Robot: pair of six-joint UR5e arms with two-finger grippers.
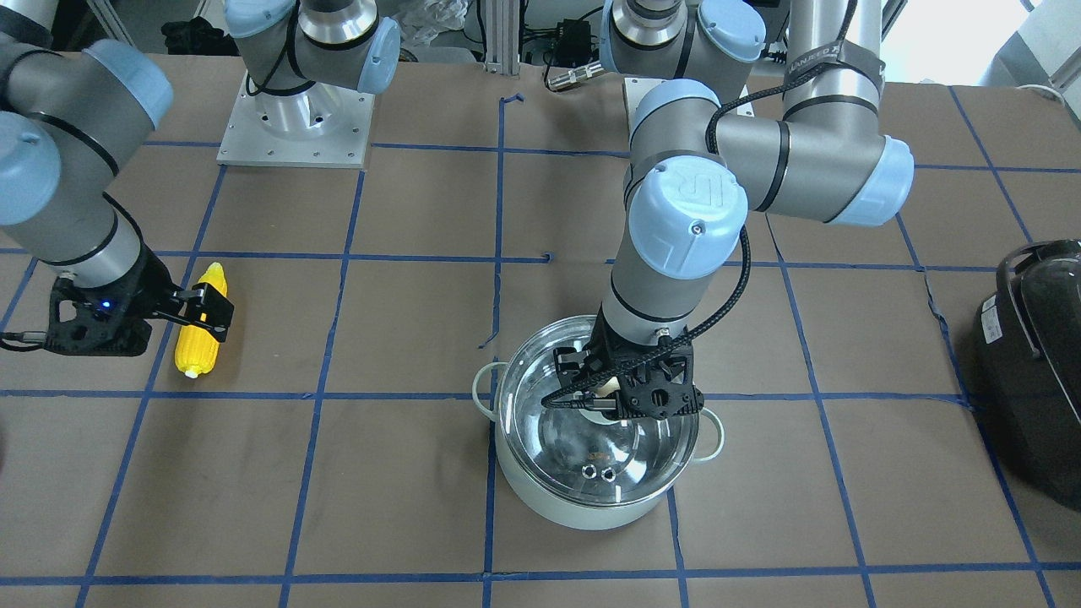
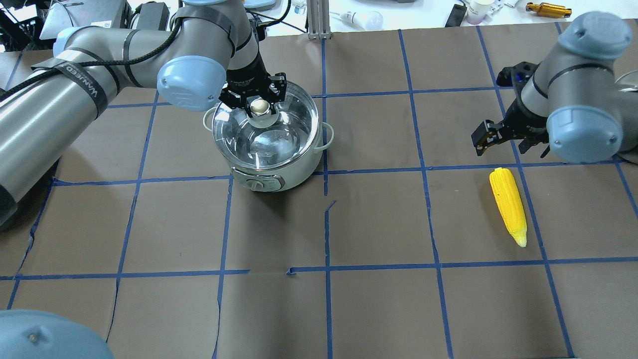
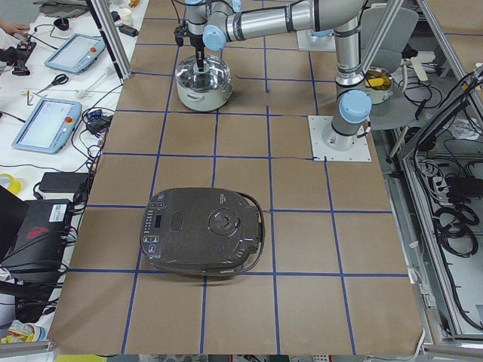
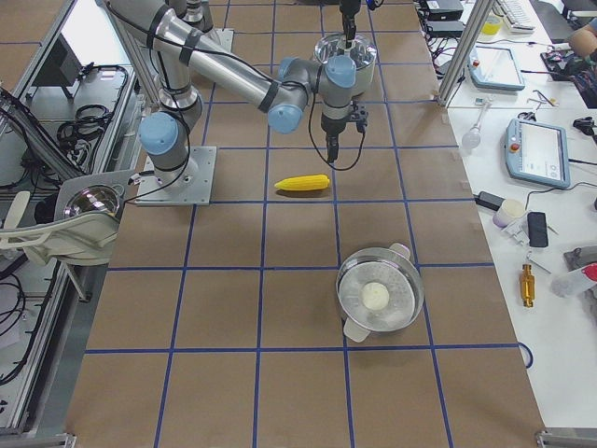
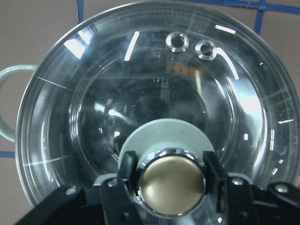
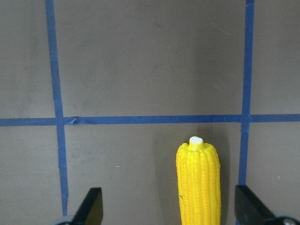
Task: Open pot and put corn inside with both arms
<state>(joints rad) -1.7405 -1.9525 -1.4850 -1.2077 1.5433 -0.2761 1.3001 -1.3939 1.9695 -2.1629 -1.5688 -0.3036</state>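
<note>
The pale mint-green pot (image 1: 591,498) stands on the table with its clear glass lid (image 2: 269,134) on. My left gripper (image 1: 604,397) reaches down onto the lid, and in the left wrist view its fingers (image 5: 127,171) press both sides of the brass-coloured knob (image 5: 173,180). The yellow corn (image 2: 508,204) lies flat on the table, far from the pot. My right gripper (image 2: 503,141) hovers open over the corn's blunt end. In the right wrist view the corn (image 6: 198,183) lies between the wide-open fingers (image 6: 93,206).
A large black appliance (image 1: 1034,363) with a handle sits at the table's end on my left side. An open steel pot stands beyond the corn on my right side. Blue tape lines grid the brown table (image 2: 379,219).
</note>
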